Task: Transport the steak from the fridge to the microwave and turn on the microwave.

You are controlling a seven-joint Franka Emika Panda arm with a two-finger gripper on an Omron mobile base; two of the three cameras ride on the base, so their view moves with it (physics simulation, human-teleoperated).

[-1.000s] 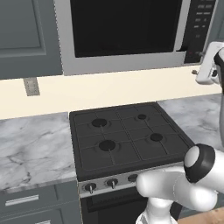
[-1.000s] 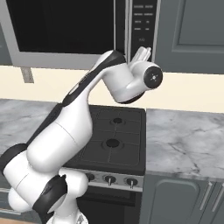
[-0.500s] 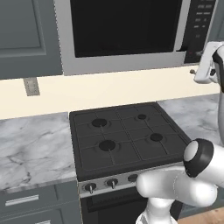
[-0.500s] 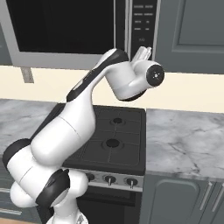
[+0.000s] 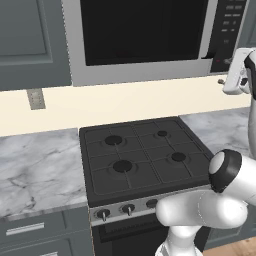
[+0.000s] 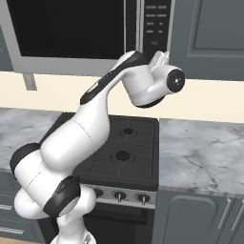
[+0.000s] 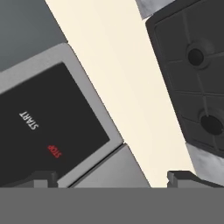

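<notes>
Above the black stove (image 5: 142,157) hangs the microwave (image 5: 145,37), door closed — its black button panel (image 7: 41,131) at the right edge shows START and STOP up close. Gripper (image 7: 113,178) sits right at that panel's lower corner, fingers spread wide, pinching nothing.

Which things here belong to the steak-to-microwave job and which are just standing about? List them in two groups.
Belongs to the job:
- microwave, door shut
- its black button panel with START and STOP
- gripper, open, close to that panel

Standing about:
- black stove
- marble counter
- grey cabinets
- wall outlet
</notes>
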